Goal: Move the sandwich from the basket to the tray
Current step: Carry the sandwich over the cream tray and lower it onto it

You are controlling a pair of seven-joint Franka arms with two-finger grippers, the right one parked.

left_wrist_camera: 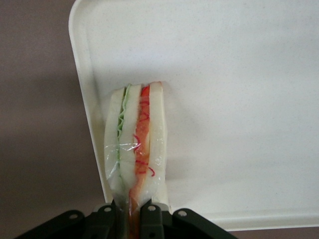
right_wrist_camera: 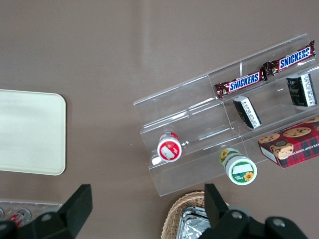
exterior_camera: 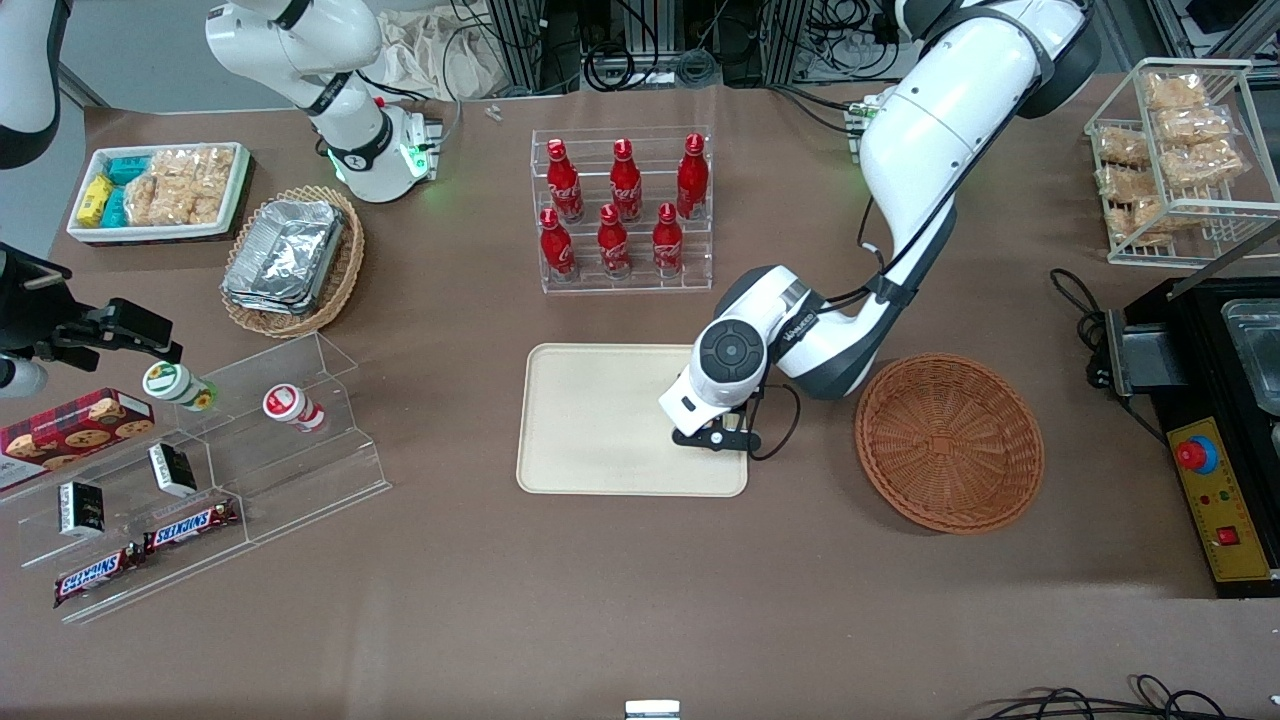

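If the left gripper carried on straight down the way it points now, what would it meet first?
The tray. The left gripper, shut on the sandwich, points down at the tray's end nearest the basket. The sandwich's tip would likely touch first; the remaining height is unclear.

The tool [left_wrist_camera: 133,219], matt black, pinches the sandwich [left_wrist_camera: 135,144], its soft pale bread wrapped in glossy clear film, over the smooth matt plastic tray [exterior_camera: 600,420]. Beside the tray, the basket [exterior_camera: 948,440] is rough woven wicker on a matt brown worktop [exterior_camera: 640,600].
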